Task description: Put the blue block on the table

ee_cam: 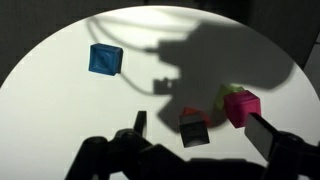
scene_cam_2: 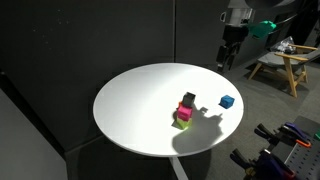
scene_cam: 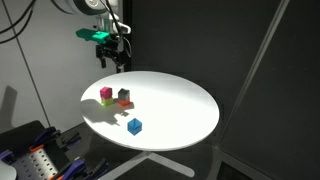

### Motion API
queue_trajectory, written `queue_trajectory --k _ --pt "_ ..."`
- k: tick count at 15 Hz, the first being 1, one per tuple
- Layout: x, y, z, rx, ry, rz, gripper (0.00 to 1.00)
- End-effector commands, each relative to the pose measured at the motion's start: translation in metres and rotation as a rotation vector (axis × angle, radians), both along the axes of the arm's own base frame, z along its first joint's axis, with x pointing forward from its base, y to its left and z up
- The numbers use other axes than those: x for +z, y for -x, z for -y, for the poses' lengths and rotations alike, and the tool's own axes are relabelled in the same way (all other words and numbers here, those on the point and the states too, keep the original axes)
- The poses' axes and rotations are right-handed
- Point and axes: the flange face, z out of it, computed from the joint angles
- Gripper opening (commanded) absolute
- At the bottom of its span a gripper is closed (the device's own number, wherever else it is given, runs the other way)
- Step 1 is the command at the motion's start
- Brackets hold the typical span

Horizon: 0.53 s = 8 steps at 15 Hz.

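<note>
The blue block [scene_cam: 134, 125] is a small bright blue cube that rests on the round white table [scene_cam: 180, 95], apart from the other blocks. It also shows in an exterior view [scene_cam_2: 227, 101] and in the wrist view [ee_cam: 104, 59]. My gripper [scene_cam: 119, 62] hangs above the table's far edge, well clear of the blocks, and also shows in an exterior view [scene_cam_2: 229, 62]. In the wrist view the gripper [ee_cam: 200, 130] is open and empty, its fingers wide apart.
A magenta cube [scene_cam: 106, 94] sits on a green block, next to a dark and red block [scene_cam: 124, 97]. In the wrist view the magenta cube [ee_cam: 240, 106] and the dark block [ee_cam: 193, 130] lie in my arm's shadow. A wooden armchair [scene_cam_2: 285, 65] stands beyond the table.
</note>
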Motion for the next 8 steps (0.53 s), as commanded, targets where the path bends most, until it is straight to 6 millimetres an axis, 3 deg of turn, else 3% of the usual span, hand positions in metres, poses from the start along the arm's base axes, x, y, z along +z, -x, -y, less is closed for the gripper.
queue_trajectory --k 1,5,6,8 --pt "0.021 0.023 -0.007 -0.02 -0.002 0.0 1.0" --pt "0.038 0.036 -0.01 -0.03 0.0 0.006 1.0" --pt "0.028 0.023 -0.007 -0.009 0.006 0.003 1.0" --pt "0.031 0.025 -0.007 -0.01 0.006 0.005 1.0"
